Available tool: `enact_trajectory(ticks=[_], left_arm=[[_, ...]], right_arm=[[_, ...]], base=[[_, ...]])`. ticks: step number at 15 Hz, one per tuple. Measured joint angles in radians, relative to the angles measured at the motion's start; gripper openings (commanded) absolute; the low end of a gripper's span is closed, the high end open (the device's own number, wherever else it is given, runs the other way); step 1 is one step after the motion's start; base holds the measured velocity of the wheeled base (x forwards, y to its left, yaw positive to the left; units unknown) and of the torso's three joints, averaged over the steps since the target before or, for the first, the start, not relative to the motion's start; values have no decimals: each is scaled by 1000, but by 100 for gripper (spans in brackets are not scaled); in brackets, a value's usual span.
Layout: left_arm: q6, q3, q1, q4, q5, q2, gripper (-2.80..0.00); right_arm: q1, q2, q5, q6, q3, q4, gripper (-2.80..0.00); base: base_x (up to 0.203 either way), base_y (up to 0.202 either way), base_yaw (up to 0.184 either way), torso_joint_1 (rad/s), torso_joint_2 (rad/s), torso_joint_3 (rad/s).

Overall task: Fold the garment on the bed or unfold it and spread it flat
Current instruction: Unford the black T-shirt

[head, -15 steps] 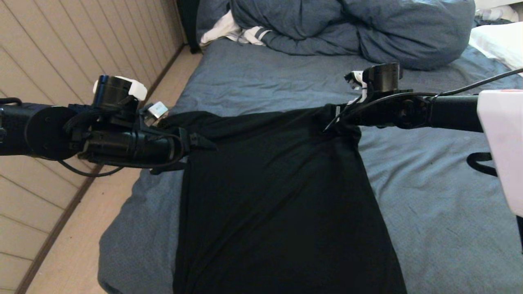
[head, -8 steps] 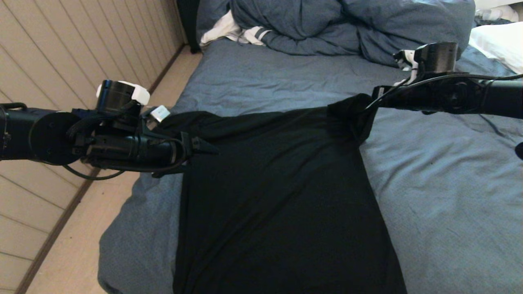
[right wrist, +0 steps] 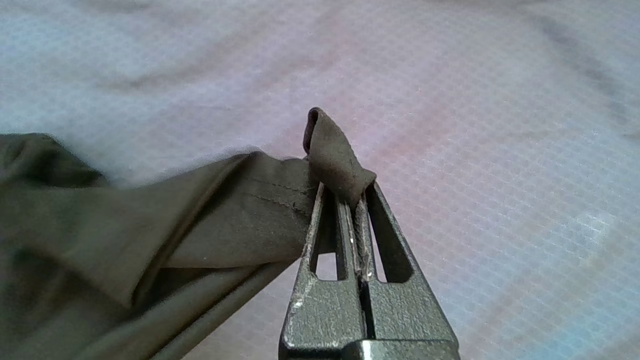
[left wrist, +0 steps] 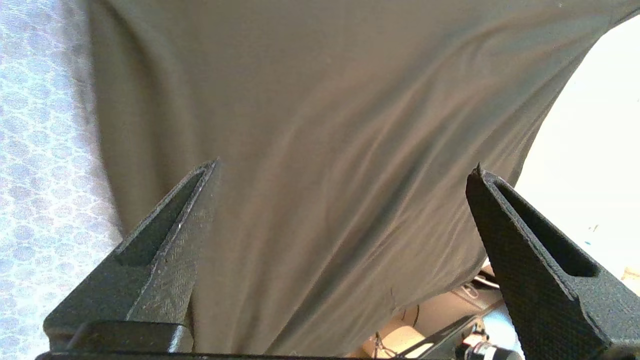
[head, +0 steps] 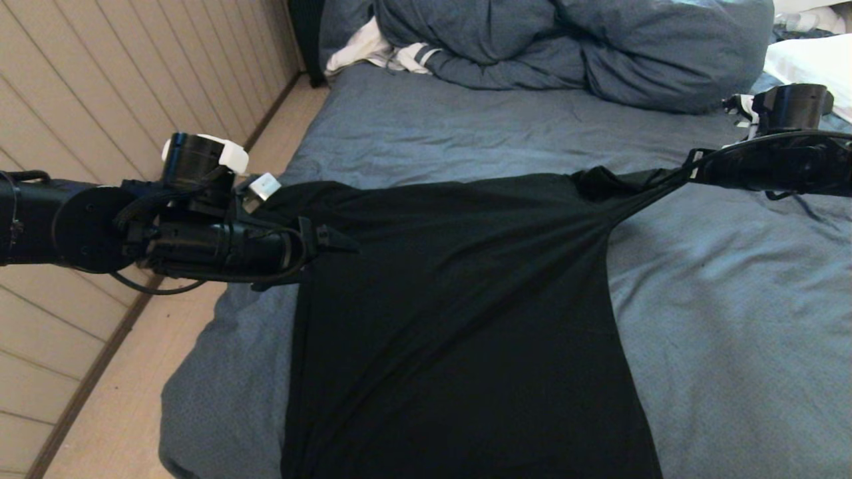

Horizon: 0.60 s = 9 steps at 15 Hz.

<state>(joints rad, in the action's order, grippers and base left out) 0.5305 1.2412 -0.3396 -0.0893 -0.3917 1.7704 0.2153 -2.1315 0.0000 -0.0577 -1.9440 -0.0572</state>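
Bed (head: 719,346): large, covered with a wrinkled slate-blue sheet; its left edge runs beside a bare floor strip and a panelled wall. A blue duvet (head: 586,46) is heaped along the far edge, with a white striped cloth (head: 373,50) tucked at its left end and a white pillow (head: 809,63) at the far right corner.

T-shirt (head: 452,306): black, plain side up, laid lengthwise near the left edge of the bed, its body running from mid-bed to the near edge. One far corner is drawn out toward the right side of the bed into a taut point, with tension creases fanning back across the cloth.

Right gripper (right wrist: 350,197): fingers shut tight on that corner, a small hemmed tab of cloth pinched between them; held just above the sheet, toward the right edge.

Left gripper (left wrist: 345,170): fingers spread fully wide, nothing held; poised over the shirt's far left corner by the left edge of the bed.

Step judged in hand: spreading flat, the right corner being stretched sideways while the left stays ungripped.

Next move, as judged: the right fingers should be lowered and opened to release the stretched corner onto the sheet, while the left stay still and open.
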Motion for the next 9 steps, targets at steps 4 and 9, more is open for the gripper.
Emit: enact_trajectory(ticks=[4,9], left_arm=[[0,-1,1,9,3,2,0],[0,-2,1,9,3,10,0]], right_arm=[[49,-56,0,-10,19,-1,-280],[53,-99,-1,-16,47,1,0]], base=[[0,0,0,0,0,0],[0,0,0,0,0,0]])
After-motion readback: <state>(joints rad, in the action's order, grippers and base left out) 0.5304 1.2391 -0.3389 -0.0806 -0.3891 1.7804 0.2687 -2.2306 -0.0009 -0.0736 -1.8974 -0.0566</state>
